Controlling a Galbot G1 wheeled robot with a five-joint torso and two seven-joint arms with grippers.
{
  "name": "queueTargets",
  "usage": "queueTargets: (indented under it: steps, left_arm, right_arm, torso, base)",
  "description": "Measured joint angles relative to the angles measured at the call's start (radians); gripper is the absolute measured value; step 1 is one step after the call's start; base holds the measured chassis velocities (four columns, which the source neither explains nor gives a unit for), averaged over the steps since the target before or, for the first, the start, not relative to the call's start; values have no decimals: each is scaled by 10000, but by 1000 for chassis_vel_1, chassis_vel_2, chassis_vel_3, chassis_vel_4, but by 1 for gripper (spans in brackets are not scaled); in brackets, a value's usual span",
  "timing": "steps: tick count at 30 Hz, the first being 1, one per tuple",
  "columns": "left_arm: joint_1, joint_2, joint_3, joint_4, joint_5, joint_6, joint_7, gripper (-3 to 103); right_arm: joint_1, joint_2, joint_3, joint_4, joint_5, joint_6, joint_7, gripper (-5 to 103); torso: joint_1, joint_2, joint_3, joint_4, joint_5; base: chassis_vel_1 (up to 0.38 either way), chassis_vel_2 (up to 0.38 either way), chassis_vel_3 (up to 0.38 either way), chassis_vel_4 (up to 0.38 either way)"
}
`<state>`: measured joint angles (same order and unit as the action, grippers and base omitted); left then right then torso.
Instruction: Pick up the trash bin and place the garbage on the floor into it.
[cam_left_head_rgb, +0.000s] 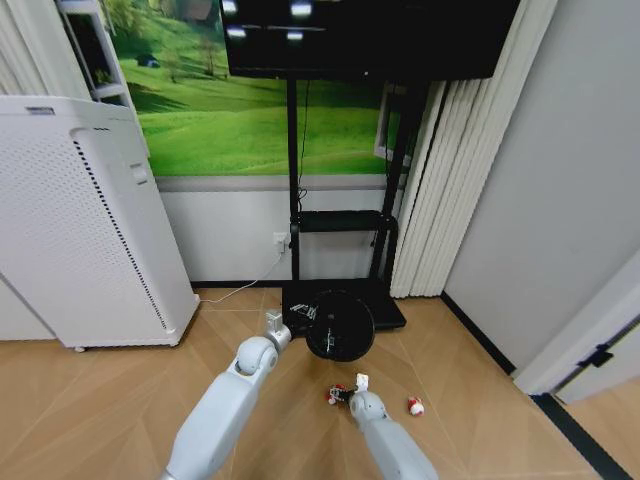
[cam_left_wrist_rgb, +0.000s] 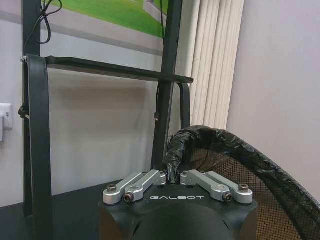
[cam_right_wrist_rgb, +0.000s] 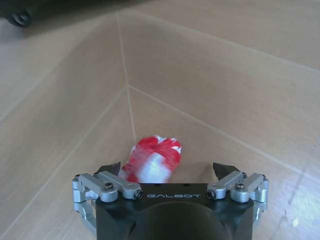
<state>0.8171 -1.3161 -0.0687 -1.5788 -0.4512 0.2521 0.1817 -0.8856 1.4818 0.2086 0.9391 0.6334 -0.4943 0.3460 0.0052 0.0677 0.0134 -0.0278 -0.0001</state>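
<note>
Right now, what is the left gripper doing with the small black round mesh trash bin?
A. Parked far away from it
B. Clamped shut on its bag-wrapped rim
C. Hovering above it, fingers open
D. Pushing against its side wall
B: in the left wrist view the left gripper has its fingers closed on the plastic-wrapped rim of the small black round mesh trash bin; the head view shows that bin at the gripper's end.

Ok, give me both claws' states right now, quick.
Left claw: shut on the trash bin, pinching its rim.
Right claw: open, low over the floor, a red-and-white scrap between its fingers, not gripped.
</note>
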Motion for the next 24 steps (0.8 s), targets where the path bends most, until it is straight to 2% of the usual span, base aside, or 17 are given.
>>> queueTargets:
  steps: [6,8,9,12,13,16,18,19,21,22,24]
  left_arm:
    - [-24,58,-73,-4,-20,-3,38,7]
    - [-30,88,-119,-9,-36,-7,69,7]
    - [-30,88,-119,-9,-36,-7,69,7]
    - [3,111,-181,-17,-45,-18,125,7]
    - [3,111,-181,-17,-45,-18,125,7]
    - [10,134,-194,-20,-51,-20,174,7]
    - [-1,135,-194,-20,-55,-21,186,7]
    - [-34,135,-197,-19,-65,-22,197,7]
    - [-67,135,-206,-11,-71,-31,200,7]
    - [-98,136,-224,8,-74,-52,201,7]
    - [-108,139,-246,14,-80,-54,208,7]
  right_arm:
    - [141,291,18,-182,257,-30,591,101]
    - [186,347,58,-254,141,39,627,92]
    - [186,347,58,-254,141,39,627,92]
    - [152,340,77,-186,50,44,628,77]
    - [152,340,77,-186,50,44,628,77]
    - [58,274,33,-93,-19,20,624,60]
    - [26,258,12,-71,-46,14,619,60]
    - [-11,247,-5,-39,-77,10,601,51]
    - [-38,247,-19,-18,-100,11,585,51]
    - [-82,247,-25,26,-161,13,554,45]
    - [-142,230,-12,104,-223,21,517,44]
  torso:
    - [0,0,0,1,1]
    - [0,0,0,0,-1]
    - [0,0,0,0,-1]
    - [0,0,-1,-2,-1]
    - [0,0,-1,-2,-1]
    - [0,0,-1,-2,-3]
    - [-1,0,-1,-3,-6]
    - [0,0,-2,-3,-5]
    - [-1,1,-2,-3,-2]
    - [-1,1,-2,-1,-1]
    - [-1,0,0,1,3]
  base:
    - [0,0,0,0]
    - [0,0,0,0]
    - [0,0,0,0]
    - [0,0,0,0]
    - [0,0,0,0]
    - [0,0,0,0]
    - [0,0,0,0]
    - [0,0,0,0]
    - [0,0,0,0]
    - [0,0,0,0]
    - [0,0,0,0]
